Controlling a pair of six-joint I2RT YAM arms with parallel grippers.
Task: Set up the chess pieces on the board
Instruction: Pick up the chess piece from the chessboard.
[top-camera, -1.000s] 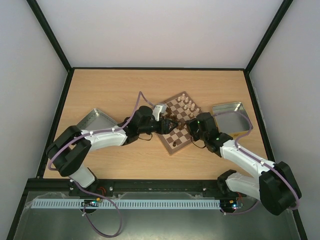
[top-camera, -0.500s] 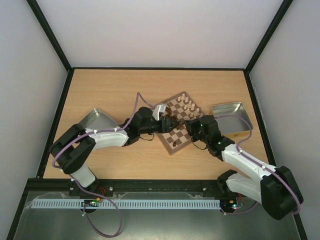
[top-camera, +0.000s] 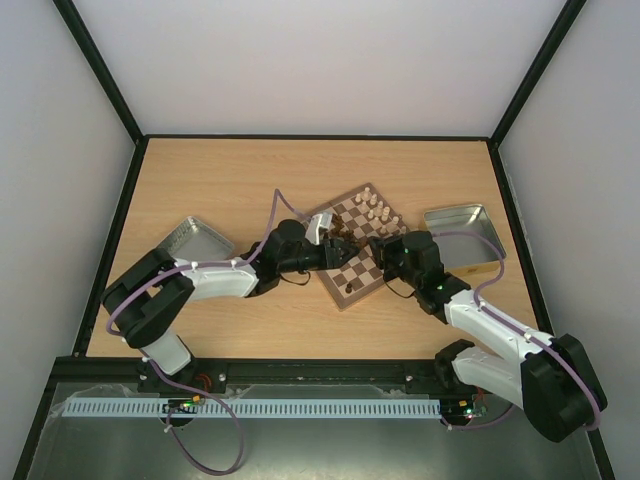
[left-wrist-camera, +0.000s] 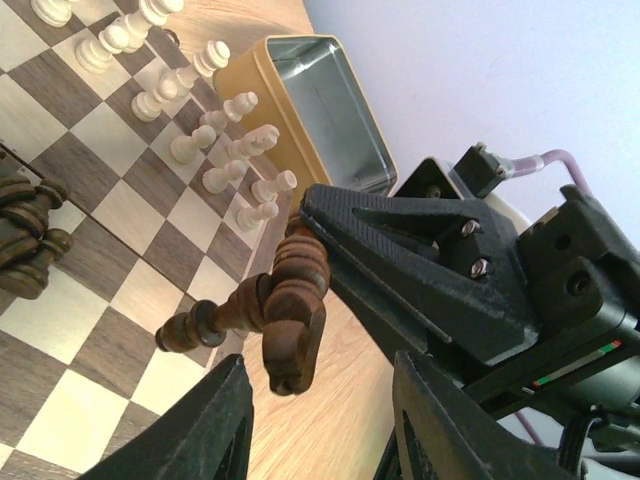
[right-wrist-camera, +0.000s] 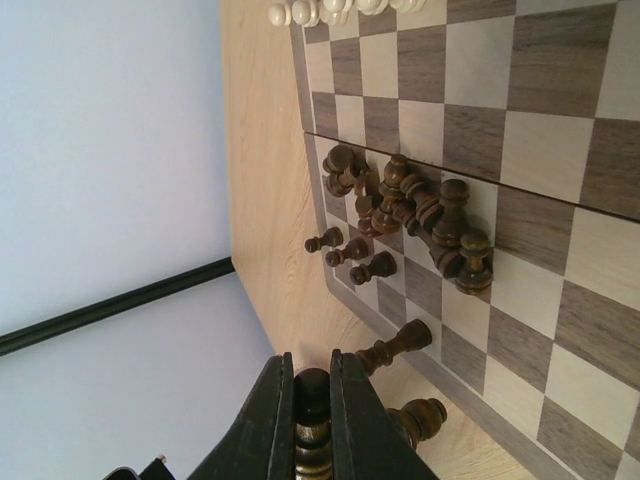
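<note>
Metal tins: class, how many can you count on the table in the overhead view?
2. A grey tin lies left of the board; a gold-rimmed tin lies right of it. The left arm and right arm cover some table, so another could be hidden.

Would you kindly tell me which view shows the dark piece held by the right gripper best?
The left wrist view: the dark piece shows large and side-on there. The right wrist view shows only part of it, pinched in the right gripper. In the top external view it is too small to make out.
</note>
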